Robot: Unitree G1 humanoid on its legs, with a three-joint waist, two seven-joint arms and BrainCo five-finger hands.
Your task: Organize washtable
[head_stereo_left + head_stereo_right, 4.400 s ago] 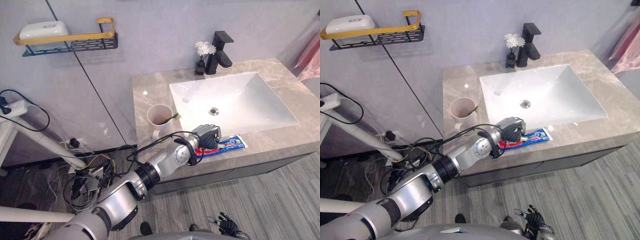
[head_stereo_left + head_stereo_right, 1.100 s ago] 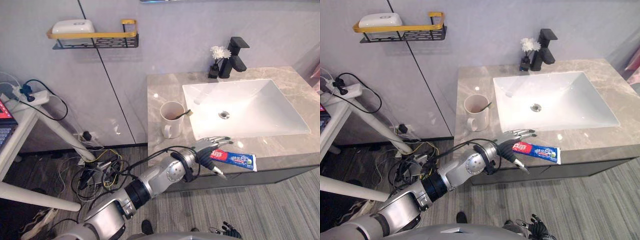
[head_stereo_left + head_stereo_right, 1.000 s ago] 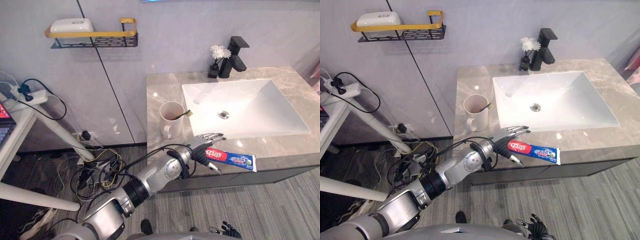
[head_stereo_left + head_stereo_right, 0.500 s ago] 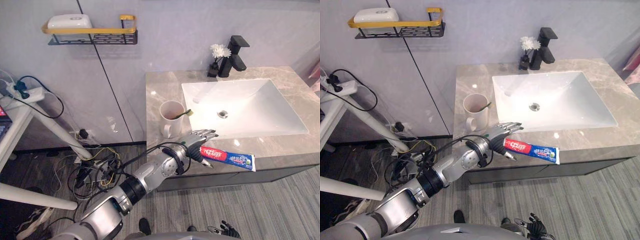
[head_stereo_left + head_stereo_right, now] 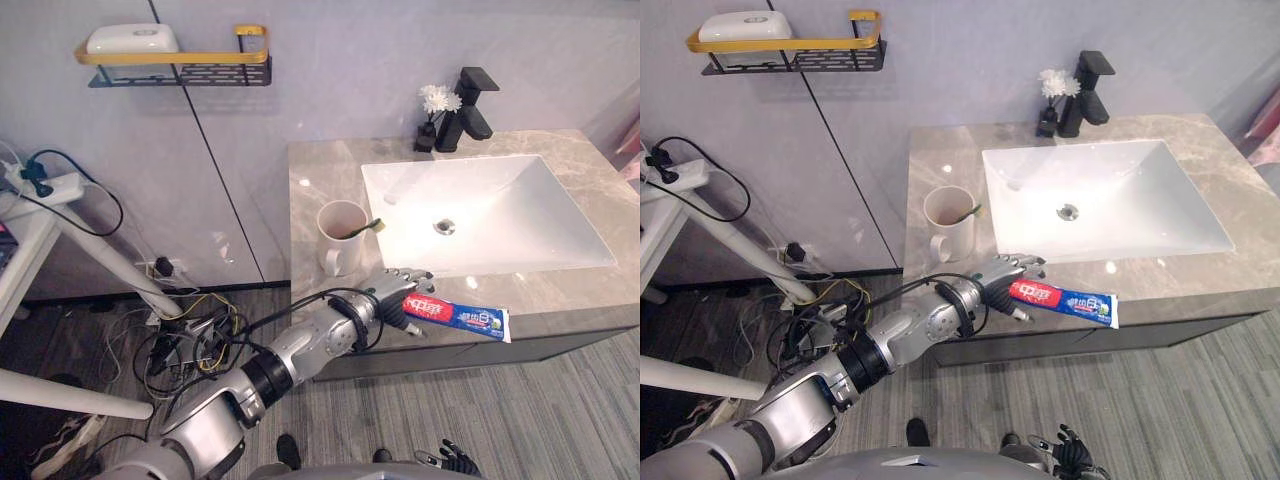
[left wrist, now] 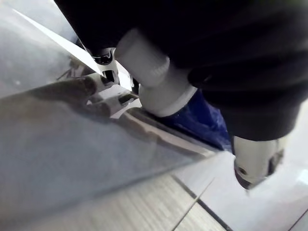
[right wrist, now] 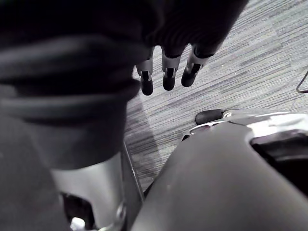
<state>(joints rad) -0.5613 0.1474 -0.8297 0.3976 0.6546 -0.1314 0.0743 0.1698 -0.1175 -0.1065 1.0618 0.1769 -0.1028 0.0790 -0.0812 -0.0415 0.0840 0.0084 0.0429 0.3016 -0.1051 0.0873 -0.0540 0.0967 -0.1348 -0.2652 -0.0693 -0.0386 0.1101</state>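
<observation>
A red, white and blue toothpaste tube point(image 5: 462, 317) lies along the front edge of the grey stone counter point(image 5: 310, 190), in front of the sink. My left hand point(image 5: 392, 293) is at the tube's cap end, open, its fingers straight above the tube and the thumb below it. The left wrist view shows the white cap point(image 6: 154, 82) right against my palm, with the blue tube point(image 6: 199, 118) behind it. A beige cup point(image 5: 340, 235) holding a toothbrush point(image 5: 368, 228) stands behind the hand. My right hand point(image 7: 166, 72) hangs open over the floor.
A white basin point(image 5: 500, 200) takes up the counter's right part, with a black faucet point(image 5: 470, 100) and a small vase of white flowers point(image 5: 432, 115) behind it. A wall shelf point(image 5: 170, 60) at the upper left carries a white soap box point(image 5: 130, 40).
Since 4.4 s ago my left hand has let go of the tube and opened. In the last second it edged back toward the cup; the tube stayed put on the counter's edge.
</observation>
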